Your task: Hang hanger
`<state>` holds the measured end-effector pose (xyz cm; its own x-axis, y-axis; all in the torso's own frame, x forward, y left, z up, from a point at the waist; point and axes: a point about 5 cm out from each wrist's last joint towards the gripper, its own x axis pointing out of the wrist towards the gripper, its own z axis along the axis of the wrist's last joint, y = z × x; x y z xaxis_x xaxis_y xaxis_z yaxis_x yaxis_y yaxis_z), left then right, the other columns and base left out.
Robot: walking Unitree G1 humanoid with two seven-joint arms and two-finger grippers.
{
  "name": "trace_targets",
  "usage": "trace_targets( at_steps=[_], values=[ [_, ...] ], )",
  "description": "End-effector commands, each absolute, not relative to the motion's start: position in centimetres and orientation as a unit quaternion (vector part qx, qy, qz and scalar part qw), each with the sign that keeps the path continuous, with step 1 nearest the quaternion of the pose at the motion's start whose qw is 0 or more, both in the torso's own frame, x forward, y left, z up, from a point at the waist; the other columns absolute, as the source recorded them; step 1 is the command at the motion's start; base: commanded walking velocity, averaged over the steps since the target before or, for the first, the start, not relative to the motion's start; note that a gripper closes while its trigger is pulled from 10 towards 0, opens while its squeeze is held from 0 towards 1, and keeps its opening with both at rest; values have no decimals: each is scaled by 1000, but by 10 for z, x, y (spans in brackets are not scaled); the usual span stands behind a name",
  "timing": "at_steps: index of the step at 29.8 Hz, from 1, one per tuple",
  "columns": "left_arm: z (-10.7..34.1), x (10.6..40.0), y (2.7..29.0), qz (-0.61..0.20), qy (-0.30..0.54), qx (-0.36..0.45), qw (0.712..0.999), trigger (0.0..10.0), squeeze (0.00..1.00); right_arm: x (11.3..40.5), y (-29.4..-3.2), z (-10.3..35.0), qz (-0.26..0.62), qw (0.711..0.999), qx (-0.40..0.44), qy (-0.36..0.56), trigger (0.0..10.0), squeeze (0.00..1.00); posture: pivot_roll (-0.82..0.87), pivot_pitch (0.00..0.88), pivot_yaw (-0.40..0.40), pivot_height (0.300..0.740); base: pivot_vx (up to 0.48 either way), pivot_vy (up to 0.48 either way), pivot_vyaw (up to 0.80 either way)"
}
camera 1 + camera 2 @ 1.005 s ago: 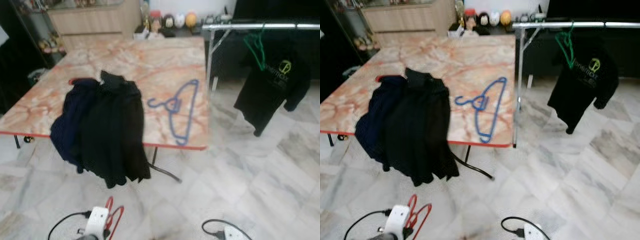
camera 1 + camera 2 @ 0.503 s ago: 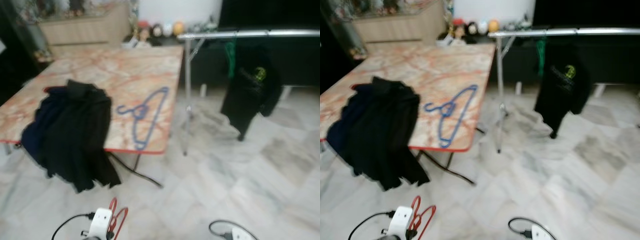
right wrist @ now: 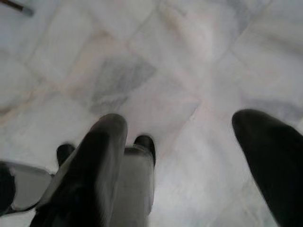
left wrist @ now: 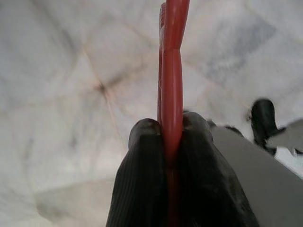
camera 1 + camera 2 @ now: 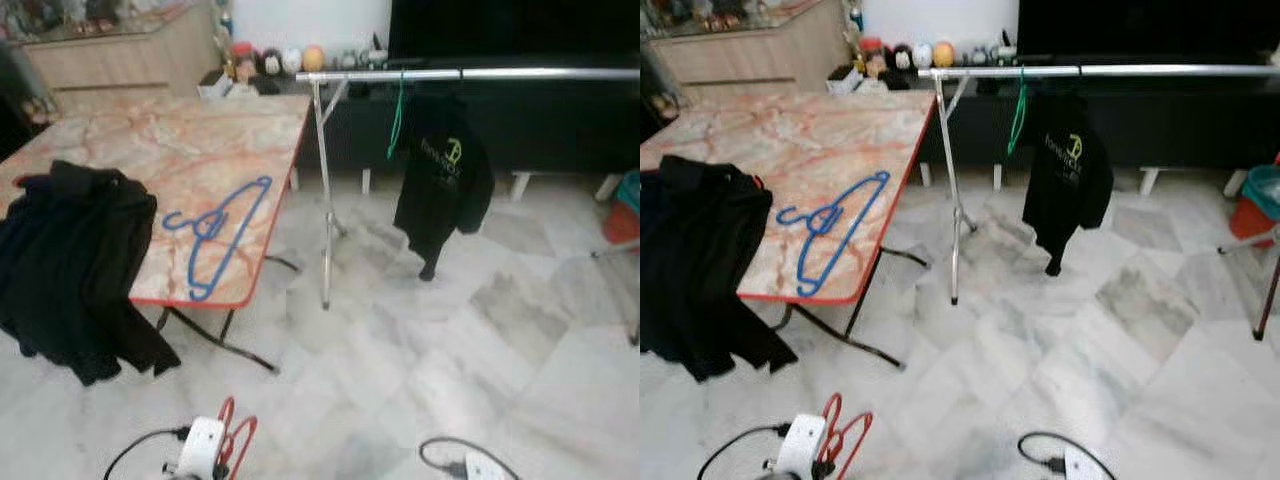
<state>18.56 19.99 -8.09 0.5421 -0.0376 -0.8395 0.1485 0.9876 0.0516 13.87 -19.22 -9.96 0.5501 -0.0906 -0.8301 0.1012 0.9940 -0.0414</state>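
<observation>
While the left gripper (image 4: 170,137) clamps the red hanger (image 5: 232,440) edge-on, long axis toward twelve o'clock, the right gripper (image 3: 189,142) hangs with fingers apart

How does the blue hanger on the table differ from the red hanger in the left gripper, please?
The blue hanger lies flat and loose on the marble table; the red hanger is clamped in the left gripper low above the floor. Blue is spread out in full view; red shows edge-on. Both carry no garment.

Left gripper (image 4: 171,142) low, fingers (image 4: 142,189) clamped together on a red hanger (image 4: 171,85), right gripper (image 3: 189,156) low, fingers (image 3: 102,156) spread wide apart
</observation>
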Motion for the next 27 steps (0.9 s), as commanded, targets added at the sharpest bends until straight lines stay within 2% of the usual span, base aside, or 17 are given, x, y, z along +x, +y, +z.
trace_targets(
  at_steps=[1,10,18,22,27],
  values=[
    [-80,187,200,-55,475,61,876,10000,0,133,-191,-102,-54,876,6,479,10000,0,-71,0,81,740,0,-371,0],
    [-79,191,198,-59,469,61,879,10000,0,134,-192,-101,-52,877,5,477,10000,0,-71,0,80,740,0,-351,0],
    [-71,204,194,-93,441,73,890,10000,0,135,-192,-100,-47,883,-2,466,10000,0,-70,0,79,740,0,0,0],
    [-59,223,195,-112,407,93,902,10000,0,138,-193,-98,-39,890,-21,454,10000,0,-69,0,79,740,0,0,0],
    [-34,257,181,-179,342,101,917,10000,0,143,-193,-94,-22,903,-53,426,10000,0,-74,0,75,740,0,0,0]
  ],
)
